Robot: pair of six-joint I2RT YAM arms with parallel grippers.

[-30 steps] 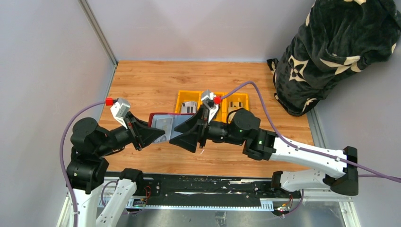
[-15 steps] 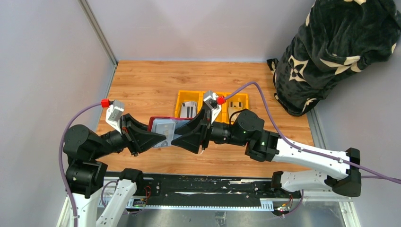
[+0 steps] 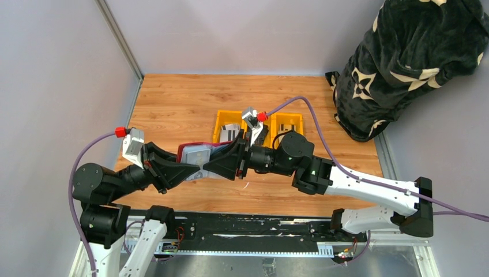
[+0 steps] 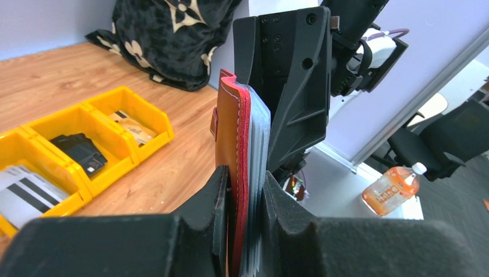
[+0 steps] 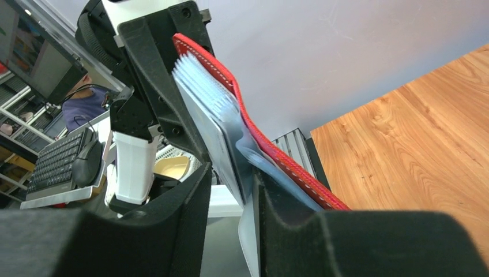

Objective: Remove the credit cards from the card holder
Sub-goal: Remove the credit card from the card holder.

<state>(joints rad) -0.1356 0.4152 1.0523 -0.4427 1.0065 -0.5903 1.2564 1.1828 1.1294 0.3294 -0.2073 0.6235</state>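
Beside the yellow bin (image 4: 141,109), left pincer (image 4: 245,190) pinches the card holder (image 4: 233,133) edge-on; right pincer (image 5: 233,190) straddles its sleeves (image 5: 213,109), grip unclear.

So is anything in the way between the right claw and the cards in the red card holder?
Nothing else is in the way. The right gripper has its fingers on either side of the pale sleeves of the card holder, which the left gripper clamps. Only sleeve plastic would cover a card, and none shows clearly.
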